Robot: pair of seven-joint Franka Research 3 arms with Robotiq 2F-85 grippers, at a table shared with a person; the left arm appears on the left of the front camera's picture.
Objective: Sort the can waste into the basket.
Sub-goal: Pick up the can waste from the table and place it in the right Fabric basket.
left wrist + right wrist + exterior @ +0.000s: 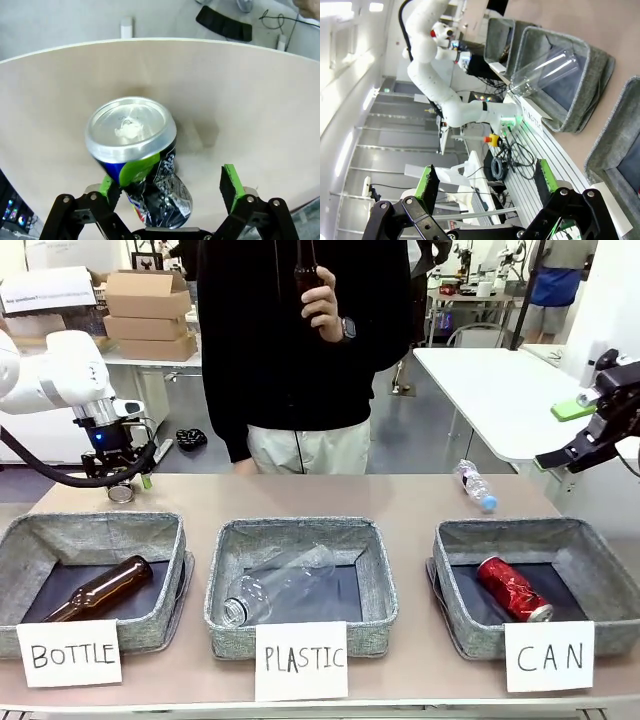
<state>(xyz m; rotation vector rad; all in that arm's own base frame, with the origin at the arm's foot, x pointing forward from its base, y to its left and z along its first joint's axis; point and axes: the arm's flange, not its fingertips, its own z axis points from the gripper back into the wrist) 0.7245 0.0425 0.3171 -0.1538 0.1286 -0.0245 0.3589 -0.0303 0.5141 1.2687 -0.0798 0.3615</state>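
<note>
Crushed can (135, 145) sits top end up on the beige table (240, 90), over at the far left behind the BOTTLE bin (15, 550). It has a smooth silver lid, and the body below is crumpled and shiny, dark with blue and green print. Can't read a brand on it.

The left tool (168, 177) straddles it with jaws wide. One green pad (107, 184) is right against the can's side and the other pad stands clear of it, so there's no real squeeze yet.

The right tool (485, 172) hangs in the air off the table's right side, jaws wide, nothing in them.

The red can (513, 588) is glossy with silver ends. It lies on its side on the dark floor of the grey woven basket (590, 540), and the white paper sign (549, 656) in front reads "CAN" in handwriting. The middle bin (225, 570) is signed "PLASTIC".
</note>
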